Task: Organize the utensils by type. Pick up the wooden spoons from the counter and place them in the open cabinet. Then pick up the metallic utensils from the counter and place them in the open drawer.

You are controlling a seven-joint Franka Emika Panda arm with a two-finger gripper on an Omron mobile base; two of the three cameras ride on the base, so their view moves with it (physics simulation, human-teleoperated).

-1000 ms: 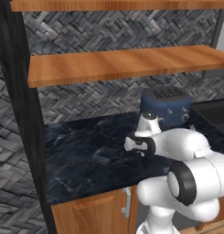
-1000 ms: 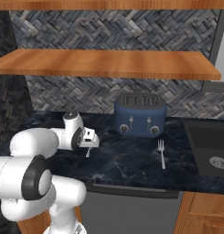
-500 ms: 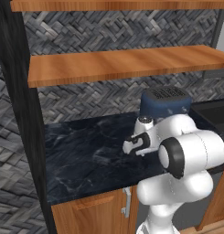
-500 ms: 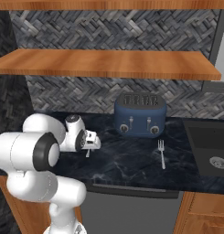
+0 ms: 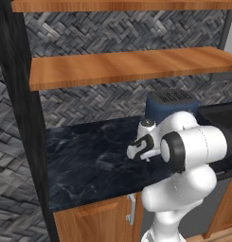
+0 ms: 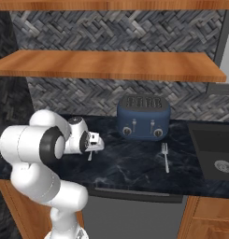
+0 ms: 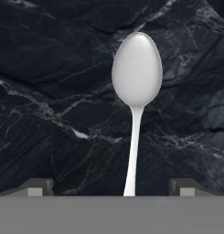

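The silver metal spoon (image 7: pixel 136 87) lies flat on the black, pale-veined tabletop (image 7: pixel 49 91), its smooth oval bowl pointing away and its thin handle running back between the fingertips. The claw (image 7: pixel 111 186) hangs over it, spread wide and empty, apparently lined up to straddle the handle.

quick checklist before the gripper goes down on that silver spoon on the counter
1. Gripper open: ok, fingertips stand wide apart.
2. Metal spoon centred between the fingertips: ok, handle runs down the middle.
3. Spoon flat on the counter: ok.
4. Nothing beside the spoon to snag: ok in the hand view.
5. Fork and toaster off to the side: ok.
6. Open drawer located: cannot tell.
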